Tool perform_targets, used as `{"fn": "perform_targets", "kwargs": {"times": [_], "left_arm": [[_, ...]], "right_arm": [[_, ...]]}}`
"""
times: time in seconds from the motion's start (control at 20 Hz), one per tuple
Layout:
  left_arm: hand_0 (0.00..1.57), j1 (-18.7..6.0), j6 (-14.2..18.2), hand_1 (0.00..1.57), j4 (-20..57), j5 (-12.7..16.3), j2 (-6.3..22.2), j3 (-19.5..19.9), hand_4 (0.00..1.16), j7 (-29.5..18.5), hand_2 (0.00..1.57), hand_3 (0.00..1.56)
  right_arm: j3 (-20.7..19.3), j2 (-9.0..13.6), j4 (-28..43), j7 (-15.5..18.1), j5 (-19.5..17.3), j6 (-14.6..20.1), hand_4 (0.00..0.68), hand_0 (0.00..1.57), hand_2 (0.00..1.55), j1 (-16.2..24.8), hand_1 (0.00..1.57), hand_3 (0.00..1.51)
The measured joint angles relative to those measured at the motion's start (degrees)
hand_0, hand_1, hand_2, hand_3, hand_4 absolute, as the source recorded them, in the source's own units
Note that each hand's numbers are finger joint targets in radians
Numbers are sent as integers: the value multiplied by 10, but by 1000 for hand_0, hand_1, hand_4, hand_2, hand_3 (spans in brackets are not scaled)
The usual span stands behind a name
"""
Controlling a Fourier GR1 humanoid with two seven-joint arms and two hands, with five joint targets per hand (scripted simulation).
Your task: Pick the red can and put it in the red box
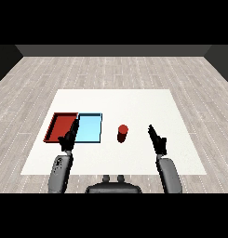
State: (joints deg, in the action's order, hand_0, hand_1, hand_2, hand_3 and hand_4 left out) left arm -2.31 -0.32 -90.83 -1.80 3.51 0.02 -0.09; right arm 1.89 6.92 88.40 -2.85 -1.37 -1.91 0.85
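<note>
Red can (122, 133): upright on the white table (134, 104), just right of the light blue tray (89, 128), free of both hands.
Red tray (61, 127): touching the blue tray's left side.
Right hand (157, 140): fingers straight, right of the can, apart from it.
Left hand (69, 139): fingers relaxed, over the trays' near edge.
</note>
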Motion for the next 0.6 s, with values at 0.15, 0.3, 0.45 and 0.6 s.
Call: {"fn": "perform_targets", "kwargs": {"times": [0.15,0.3,0.45,0.6], "left_arm": [[0,5,0,0,1,-2,1,5,0,0,0,0],[0,10,0,0,15,-1,7,17,0,-7,0,0],[0,2,0,0,-12,15,0,30,0,-74,0,0],[0,22,-12,0,-25,28,-1,38,0,-133,0,0]], "right_arm": [[1,-13,6,2,-10,9,0,0,0,1,0,0],[10,-34,6,18,-26,32,0,0,0,4,0,0],[12,-52,33,77,4,20,0,0,0,3,0,0],[11,-59,38,120,24,8,0,0,0,-3,0,0]]}}
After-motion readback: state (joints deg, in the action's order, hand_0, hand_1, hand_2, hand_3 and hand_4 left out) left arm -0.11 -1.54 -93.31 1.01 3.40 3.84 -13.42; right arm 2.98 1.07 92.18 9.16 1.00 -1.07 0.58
